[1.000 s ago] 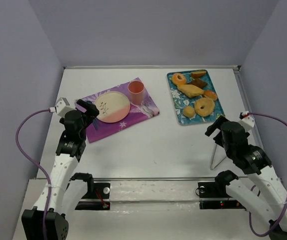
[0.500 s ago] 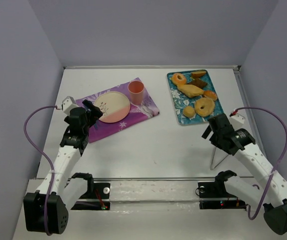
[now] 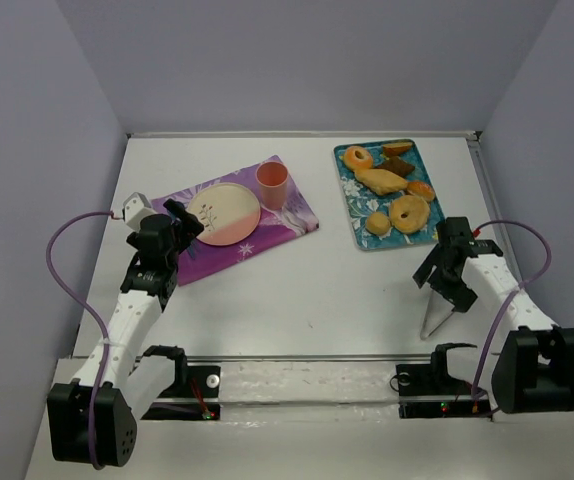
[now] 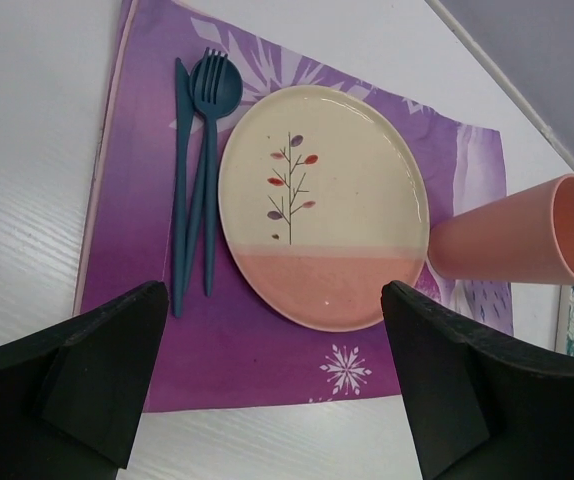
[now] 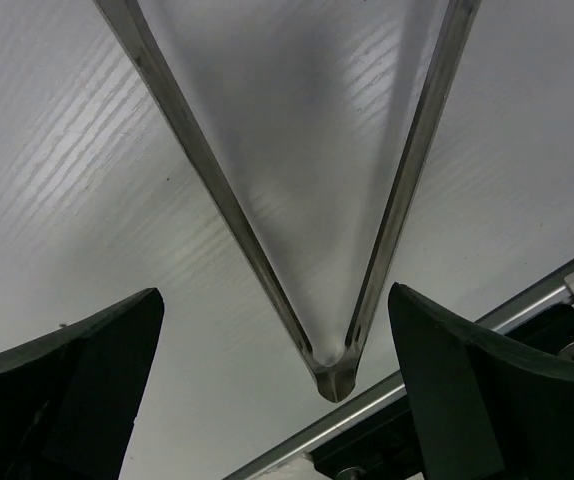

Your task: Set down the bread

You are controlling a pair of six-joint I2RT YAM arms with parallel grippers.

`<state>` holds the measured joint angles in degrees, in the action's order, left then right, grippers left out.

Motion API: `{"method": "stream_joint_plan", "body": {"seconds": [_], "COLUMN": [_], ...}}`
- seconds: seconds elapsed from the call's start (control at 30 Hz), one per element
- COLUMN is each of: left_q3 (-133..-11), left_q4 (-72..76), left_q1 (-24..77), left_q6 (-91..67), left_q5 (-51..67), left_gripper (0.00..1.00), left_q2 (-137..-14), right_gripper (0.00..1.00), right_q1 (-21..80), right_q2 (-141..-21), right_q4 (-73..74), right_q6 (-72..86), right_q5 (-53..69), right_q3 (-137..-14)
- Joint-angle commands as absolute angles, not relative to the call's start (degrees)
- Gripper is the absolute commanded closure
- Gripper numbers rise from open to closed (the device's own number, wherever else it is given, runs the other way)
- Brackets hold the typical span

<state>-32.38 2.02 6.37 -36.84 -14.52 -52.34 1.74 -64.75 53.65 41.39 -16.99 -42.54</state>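
The bread, a small round golden bun, lies at the near left of the teal tray among larger pastries. Metal tongs lie on the table near the right arm. My right gripper is open and empty, hovering over the tongs. In the right wrist view the tongs' V sits between the fingers of the right gripper. My left gripper is open and empty over the purple placemat, just short of the plate. It also shows in the left wrist view.
The cream and pink plate and an orange cup stand on the placemat. A blue fork and knife lie left of the plate. Ring donuts and a tan loaf fill the tray. A metal rail runs along the near edge.
My right arm has folded back and its gripper turned down over the tongs, away from the tray. My left gripper shifted slightly toward the plate, then held still.
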Motion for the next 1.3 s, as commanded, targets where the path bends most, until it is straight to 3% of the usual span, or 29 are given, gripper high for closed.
{"method": "stream_joint_plan", "body": {"seconds": [0.0, 0.93, 0.97, 1.03, 1.27], "left_q3": [-33.9, -34.2, -34.4, -34.3, -33.5], "left_q4": [3.7, 2.6, 2.4, 2.0, 1.7], "left_q1": [6.4, 6.4, 6.4, 6.4, 6.4], "left_q6": [-35.8, -35.9, -35.8, -35.8, -35.9], "left_q5": [-16.8, -19.9, -20.0, -20.1, -22.1], "left_gripper": [0.01, 0.01, 0.01, 0.01, 0.01], "left_q2": [-51.9, -51.6, -51.5, -50.9, -48.3], "right_gripper": [0.00, 0.01, 0.03, 0.16, 0.32], "right_q1": [-0.6, -7.4, -7.4, -8.5, -9.8], "right_q2": [-68.5, -85.5, -85.9, -87.7, -92.8], "right_q4": [50.7, 47.6, 47.2, 45.3, 43.5], "right_q6": [38.9, 35.8, 35.4, 35.1, 33.9], "right_q5": [-14.6, -13.3, -13.1, -11.6, -9.3], "right_q3": [-42.3, -44.4, -44.6, -44.7, -45.4]}}
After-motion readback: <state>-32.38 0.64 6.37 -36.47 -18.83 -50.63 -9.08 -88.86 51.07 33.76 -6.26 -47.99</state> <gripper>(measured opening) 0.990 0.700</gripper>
